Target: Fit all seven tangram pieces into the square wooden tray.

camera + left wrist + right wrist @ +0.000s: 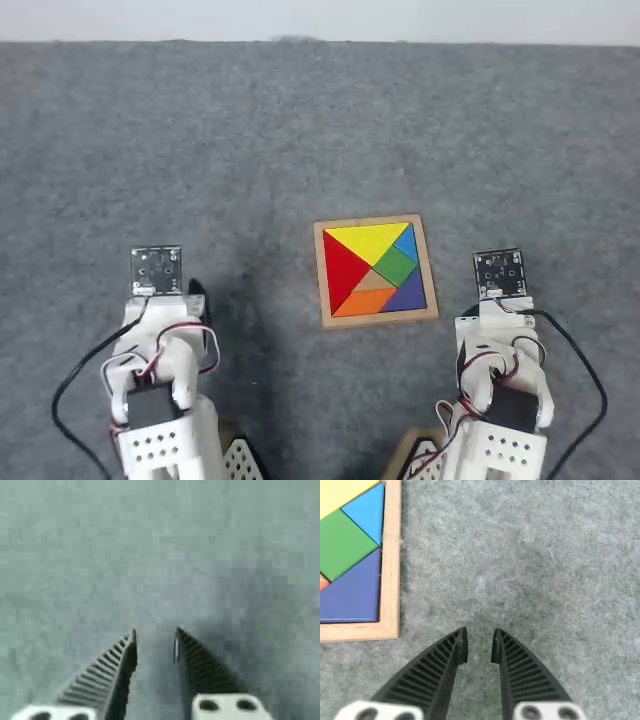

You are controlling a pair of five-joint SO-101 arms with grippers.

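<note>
The tray (380, 319), filled with tangram pieces (372, 244), is lying just beside the right gripper (479, 641); it and the left gripper (155, 639) are sitting slightly parted, empty

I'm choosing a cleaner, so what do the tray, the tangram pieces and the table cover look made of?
Tray: pale unpainted wood, matt, with a bare tan rim. Tangram pieces: likely painted wood, with flat smooth colours and crisp edges. Table cover: grey felt or short-pile carpet, with fuzzy mottled fibres.
</note>
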